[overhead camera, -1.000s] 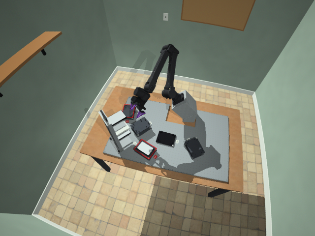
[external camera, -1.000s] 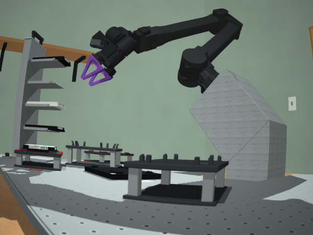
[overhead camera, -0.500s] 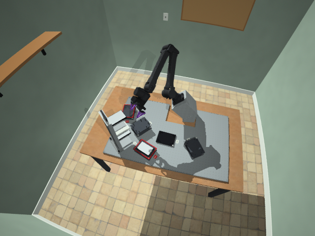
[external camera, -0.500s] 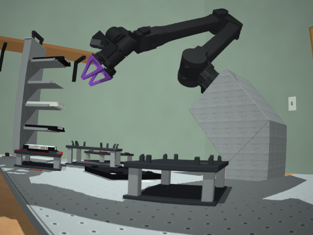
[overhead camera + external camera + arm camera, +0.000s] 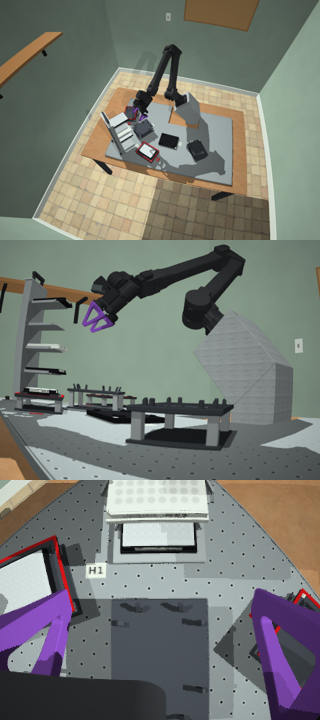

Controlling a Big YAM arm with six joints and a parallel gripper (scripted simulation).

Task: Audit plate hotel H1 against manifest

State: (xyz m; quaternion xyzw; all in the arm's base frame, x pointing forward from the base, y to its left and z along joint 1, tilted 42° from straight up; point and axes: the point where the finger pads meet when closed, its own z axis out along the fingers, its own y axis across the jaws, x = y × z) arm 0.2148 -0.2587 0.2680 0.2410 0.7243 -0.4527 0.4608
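My gripper (image 5: 99, 318) hangs fully open with nothing between its purple fingers, high above the deck and tilted down toward the plate hotel H1 (image 5: 25, 325); directly beneath me is a dark empty nest (image 5: 160, 656); ahead of me the hotel shows plates on three shelves and one bare shelf, second from the top, which I judge to be slot 3, already right; a dark plate (image 5: 52, 301) sits on the top shelf, a white plate (image 5: 46, 346) two shelves down, another dark plate (image 5: 45, 370) at the bottom; I cannot read their labels from here. To my left a red-rimmed nest (image 5: 38, 395) carries a labelled plate (image 5: 40, 390), the writing too small to be sure of; to my right a second red-rimmed nest (image 5: 294, 634) looks free. I judge the audit only partly done: I hold nothing, and the identities on the shelves are still to check.
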